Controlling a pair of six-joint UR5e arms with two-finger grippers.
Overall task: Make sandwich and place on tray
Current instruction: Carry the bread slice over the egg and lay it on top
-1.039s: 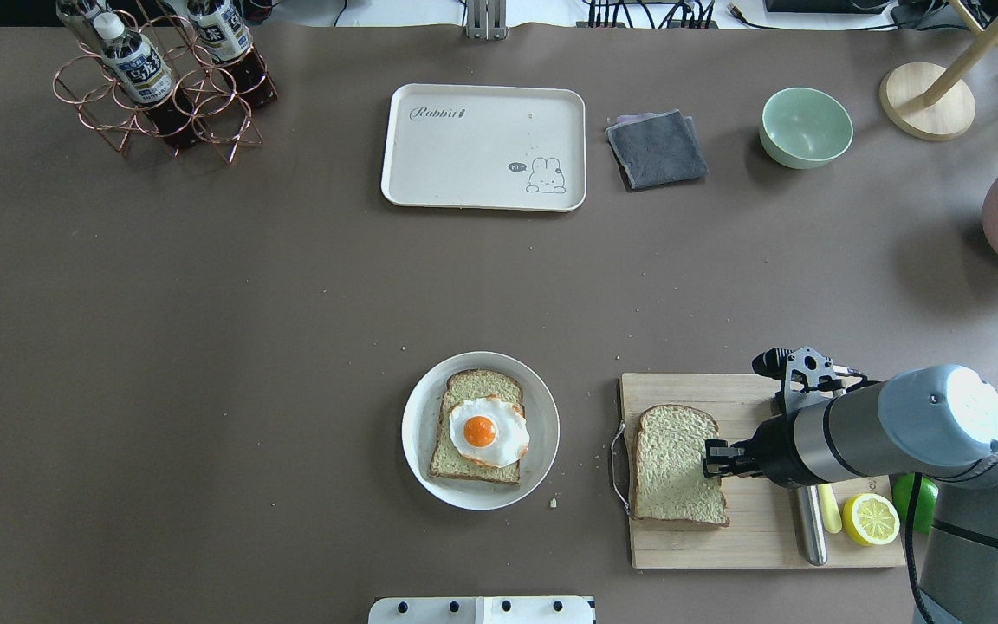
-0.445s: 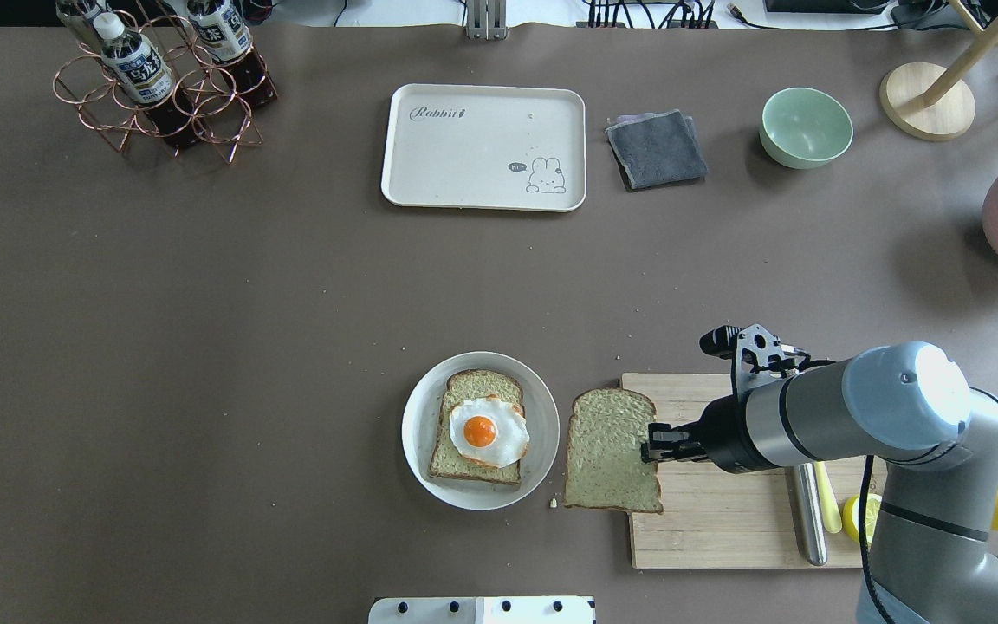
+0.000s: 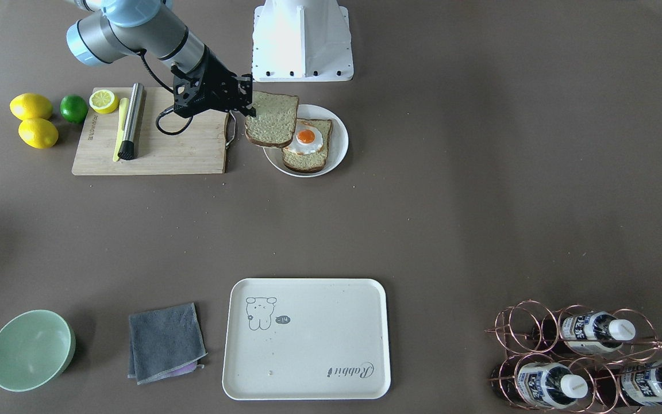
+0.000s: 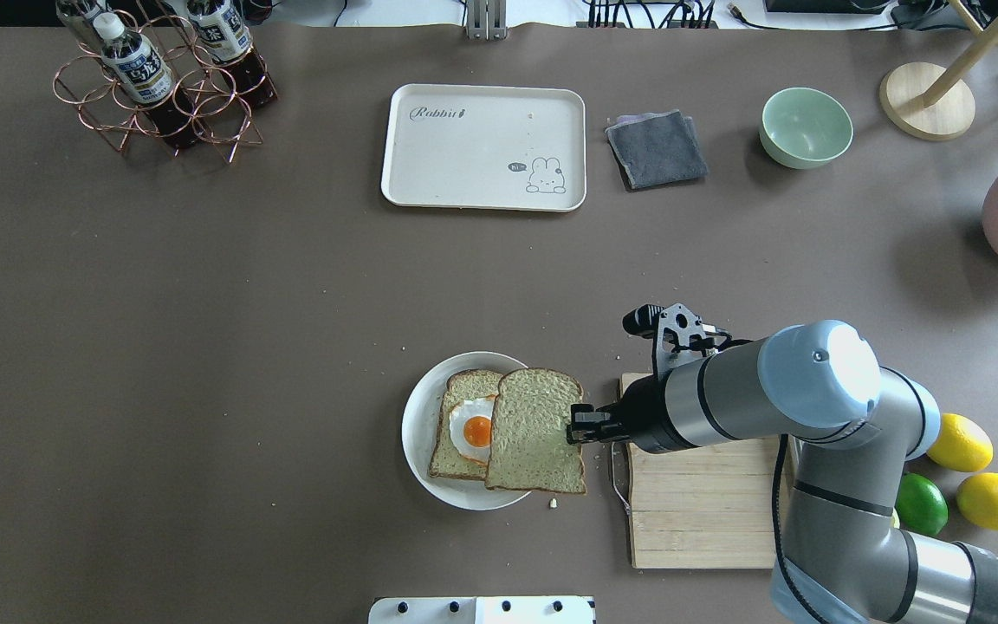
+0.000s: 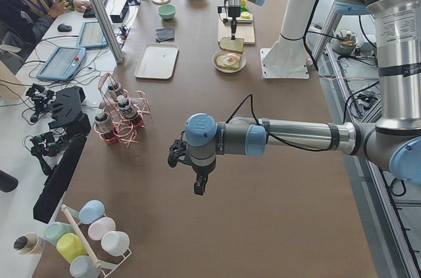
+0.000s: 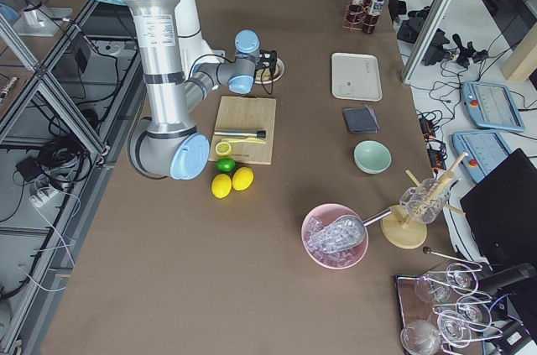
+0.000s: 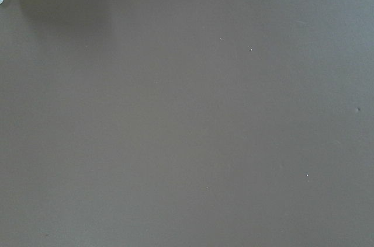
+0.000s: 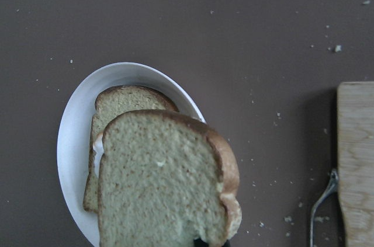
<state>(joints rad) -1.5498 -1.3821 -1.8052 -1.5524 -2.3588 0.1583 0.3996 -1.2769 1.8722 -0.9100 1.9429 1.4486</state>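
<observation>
My right gripper (image 4: pixel 575 426) is shut on the right edge of a bread slice (image 4: pixel 536 429) and holds it flat above the right side of the round white plate (image 4: pixel 415 433). On the plate lies a second slice (image 4: pixel 467 384) with a fried egg (image 4: pixel 471 429), half covered by the held slice. In the right wrist view the held slice (image 8: pixel 160 188) overlaps the plate (image 8: pixel 73 136). The cream tray (image 4: pixel 482 147) lies at the far middle of the table. My left gripper (image 5: pixel 197 187) hangs over bare table; whether it is open or shut I cannot tell.
The wooden cutting board (image 4: pixel 698 511) lies just right of the plate, with a metal rod (image 3: pixel 131 121) and half a lemon (image 3: pixel 103 101) on it. Lemons and a lime (image 4: pixel 922 504) sit beyond it. Far side: bottle rack (image 4: pixel 161 78), grey cloth (image 4: pixel 657 149), green bowl (image 4: pixel 805 127).
My right gripper has carried the bread slice leftward off the cutting board, and it now hangs over the plate, overlapping the egg.
</observation>
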